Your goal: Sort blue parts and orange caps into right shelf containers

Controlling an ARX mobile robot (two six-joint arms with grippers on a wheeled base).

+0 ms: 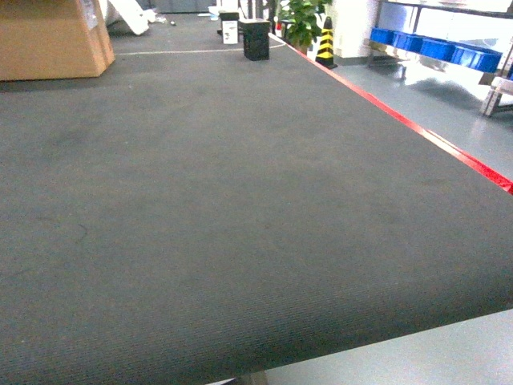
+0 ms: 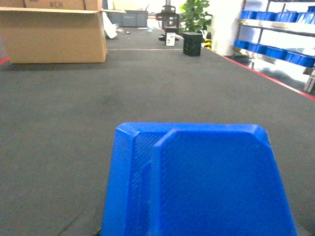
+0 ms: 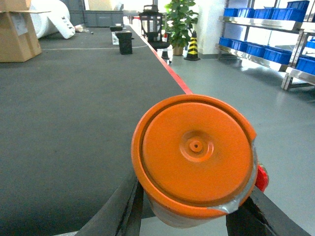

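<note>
Up close, right hand [image 3: 194, 223] clamped on a round, smooth orange cap [image 3: 194, 155] with a dimpled centre, left hand's grip unclear behind a flat glossy blue part [image 2: 197, 179], both over the plain dark counter [image 1: 200, 200], blue shelf crates [image 3: 256, 49] well apart

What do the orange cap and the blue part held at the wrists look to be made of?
The orange cap looks like moulded plastic with a smooth satin sheen; a small central nub suggests injection moulding. The blue part also looks like plastic, matte, with a finely textured panel beside smoother raised faces and rounded edges. Both are likely rigid, though that cannot be confirmed.
</note>
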